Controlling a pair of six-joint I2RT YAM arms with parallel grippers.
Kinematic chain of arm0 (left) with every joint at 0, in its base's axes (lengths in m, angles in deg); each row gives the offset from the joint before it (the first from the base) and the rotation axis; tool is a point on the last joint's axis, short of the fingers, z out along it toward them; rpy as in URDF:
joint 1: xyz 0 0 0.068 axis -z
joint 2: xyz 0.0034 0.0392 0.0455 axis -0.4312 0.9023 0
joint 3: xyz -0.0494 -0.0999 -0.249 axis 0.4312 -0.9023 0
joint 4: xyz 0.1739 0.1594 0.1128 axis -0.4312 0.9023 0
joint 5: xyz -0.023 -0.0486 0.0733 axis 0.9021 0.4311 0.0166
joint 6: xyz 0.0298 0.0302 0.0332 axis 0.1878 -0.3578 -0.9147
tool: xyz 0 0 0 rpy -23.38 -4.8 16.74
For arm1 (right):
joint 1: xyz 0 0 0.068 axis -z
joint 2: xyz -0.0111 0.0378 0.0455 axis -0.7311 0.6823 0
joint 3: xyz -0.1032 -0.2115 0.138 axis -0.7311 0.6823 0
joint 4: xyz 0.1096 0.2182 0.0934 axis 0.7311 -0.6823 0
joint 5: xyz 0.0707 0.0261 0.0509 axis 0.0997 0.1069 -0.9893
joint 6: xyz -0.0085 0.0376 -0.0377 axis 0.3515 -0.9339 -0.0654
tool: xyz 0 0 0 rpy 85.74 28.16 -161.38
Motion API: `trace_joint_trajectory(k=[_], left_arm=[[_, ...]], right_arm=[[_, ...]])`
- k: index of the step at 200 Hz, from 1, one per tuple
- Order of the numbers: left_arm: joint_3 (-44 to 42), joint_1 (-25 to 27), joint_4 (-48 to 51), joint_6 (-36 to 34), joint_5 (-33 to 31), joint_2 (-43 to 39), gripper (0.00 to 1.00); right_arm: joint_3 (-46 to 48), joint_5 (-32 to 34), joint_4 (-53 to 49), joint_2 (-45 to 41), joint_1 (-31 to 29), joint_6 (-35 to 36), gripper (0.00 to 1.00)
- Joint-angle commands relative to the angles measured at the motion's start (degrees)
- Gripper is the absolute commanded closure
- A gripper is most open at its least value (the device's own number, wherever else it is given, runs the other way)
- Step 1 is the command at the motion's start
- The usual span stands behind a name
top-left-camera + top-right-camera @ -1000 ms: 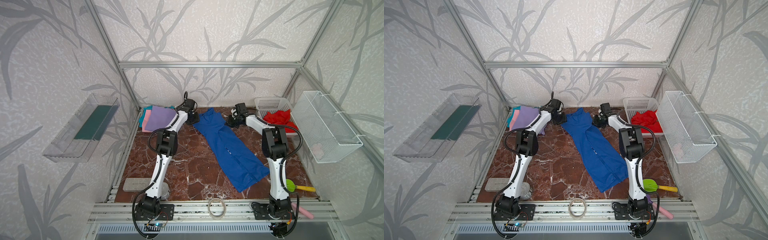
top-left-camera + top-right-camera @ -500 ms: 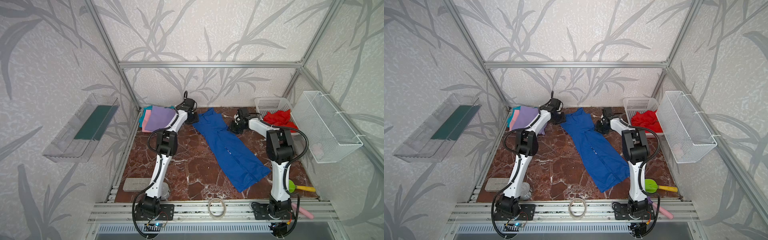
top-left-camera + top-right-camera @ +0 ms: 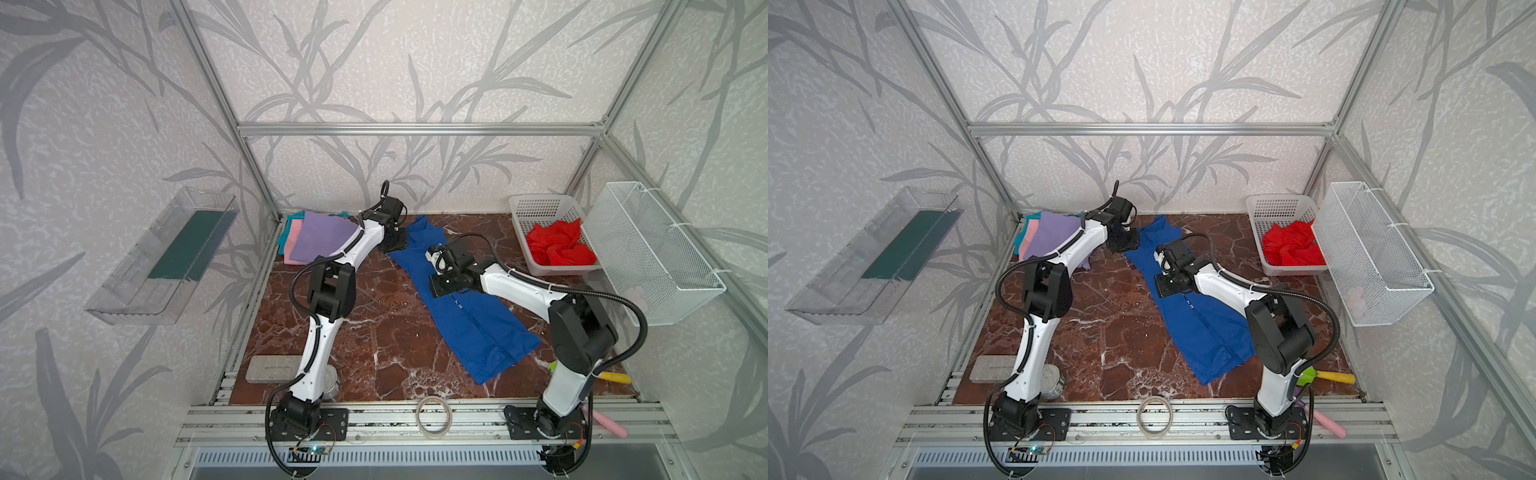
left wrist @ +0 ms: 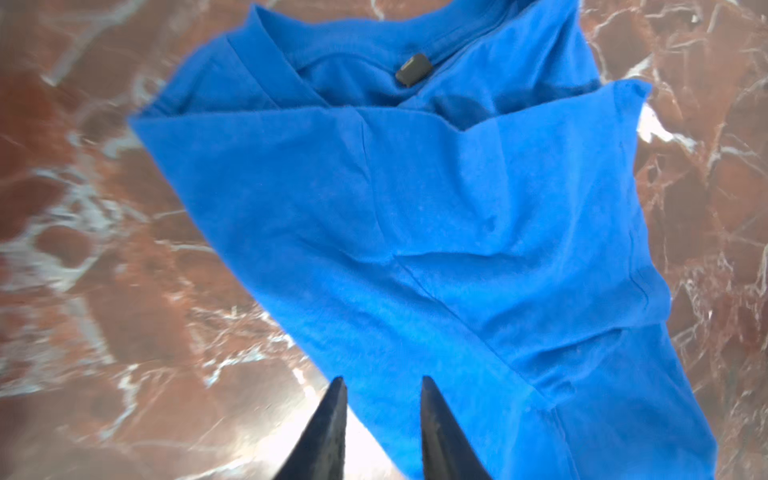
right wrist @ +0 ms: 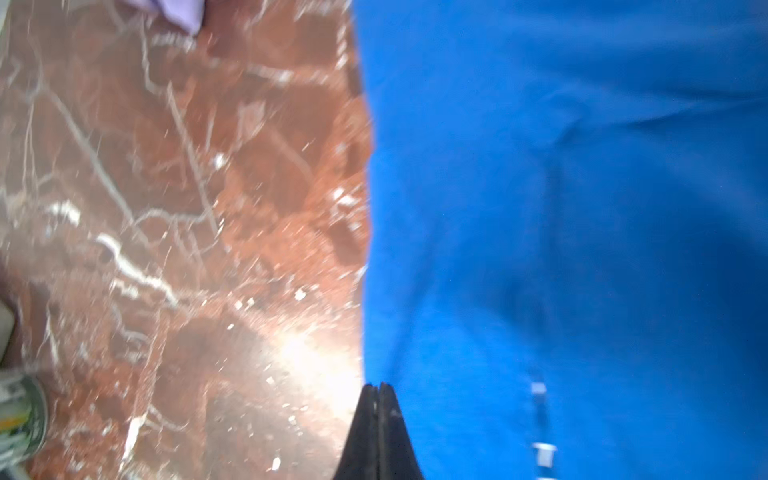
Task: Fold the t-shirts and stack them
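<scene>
A royal blue t-shirt [image 3: 482, 332] [image 3: 1204, 328], folded into a long strip, lies slantwise on the marble table in both top views. My left gripper [image 3: 394, 246] [image 4: 380, 380] hovers open at its collar end, over the cloth's edge [image 4: 436, 228], holding nothing. My right gripper [image 3: 441, 286] [image 5: 379, 384] is shut and empty above the strip's left edge [image 5: 582, 208], near its middle. A lavender t-shirt [image 3: 320, 241] tops pink and teal ones at the back left. A crumpled red t-shirt [image 3: 559, 249] fills the white basket [image 3: 540, 203].
A wire basket [image 3: 652, 257] hangs on the right wall and a clear tray [image 3: 166, 257] on the left. Along the front lie a tape roll [image 3: 433, 415], a tin can [image 3: 1054, 382], a grey block [image 3: 274, 368] and a green-and-yellow tool [image 3: 611, 376].
My right gripper has come from beside the collar end toward the front and now hangs over the strip's middle. The left arm has hardly moved. The shirt lies as before.
</scene>
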Motion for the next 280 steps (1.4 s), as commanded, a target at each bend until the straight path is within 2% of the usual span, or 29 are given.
trace_joint_trajectory(k=[1,18,27,53,87,115,180,240,264,280], left_arm=[[3.3,-0.8,1.1,1.5,1.5,3.4,0.79],[4.8,-1.0,1.7,2.2,0.9,4.7,0.93],[5.3,-1.3,1.8,2.7,0.8,5.2,0.96],[6.2,-2.5,1.5,3.2,0.6,7.0,0.97],[7.5,-4.3,2.4,3.2,0.8,8.9,0.97],[7.2,-5.5,2.6,2.7,0.6,8.8,0.97],[7.6,-6.9,2.5,1.5,0.8,8.4,0.98],[12.2,-8.0,5.2,1.2,-0.1,8.3,0.98],[10.7,-6.5,5.4,1.9,2.6,6.3,0.96],[8.3,-4.7,5.1,1.5,3.3,4.6,0.95]], right_arm=[[-2.6,-1.7,3.8,4.4,1.5,-1.9,1.0],[-7.0,-4.6,5.1,8.1,1.7,-3.9,1.0],[-9.1,-6.2,5.8,9.7,1.7,-5.2,1.0],[-14.6,-9.4,7.9,13.9,2.2,-9.0,1.0],[-20.5,-7.8,8.3,18.5,3.0,-11.8,1.0],[-24.2,-10.1,6.8,23.2,3.1,-13.5,1.0],[-16.7,-14.0,13.7,25.9,3.0,-20.5,1.0],[-7.3,-15.8,22.3,25.9,-0.4,-28.0,1.0],[-6.5,-17.4,24.7,26.2,-0.8,-29.3,1.0],[-8.2,-17.7,23.7,24.5,-0.3,-27.8,1.0]])
